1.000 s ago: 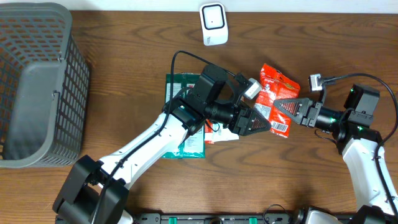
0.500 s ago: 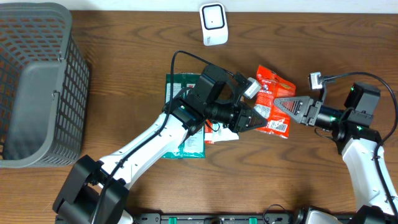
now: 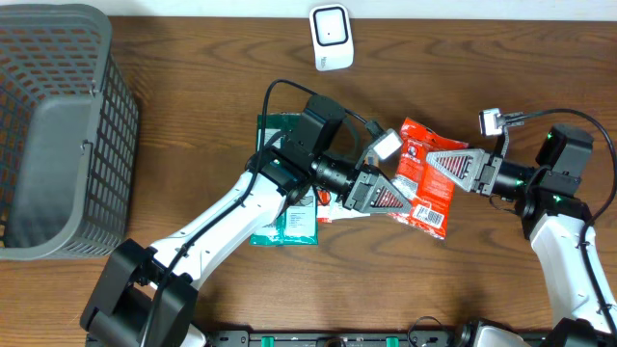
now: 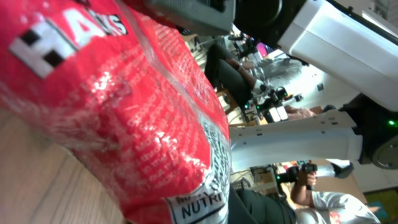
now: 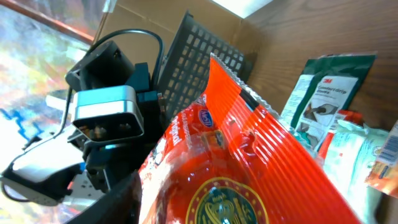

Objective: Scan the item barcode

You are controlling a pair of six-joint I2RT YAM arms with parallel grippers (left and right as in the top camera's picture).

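Observation:
A red snack bag (image 3: 430,193) hangs over the table between my two grippers. My left gripper (image 3: 395,200) is shut on its left edge; in the left wrist view the bag (image 4: 124,112) fills the left half of the frame, a white nutrition panel at its lower end, and my own fingers are hidden. My right gripper (image 3: 439,166) stands open at the bag's right side, with the bag (image 5: 249,180) still between its jaws and one dark finger (image 5: 106,199) off to the left. A barcode shows clearly. A white scanner (image 3: 331,37) stands at the table's far edge.
A green 3M package (image 3: 287,226) and a white packet (image 3: 339,210) lie under my left arm. A grey mesh basket (image 3: 58,125) fills the left end of the table. A cable loops from the left wrist.
My left gripper has shut on the bag's left edge. My right gripper, shut on the bag before, has opened. The bag has shifted slightly down.

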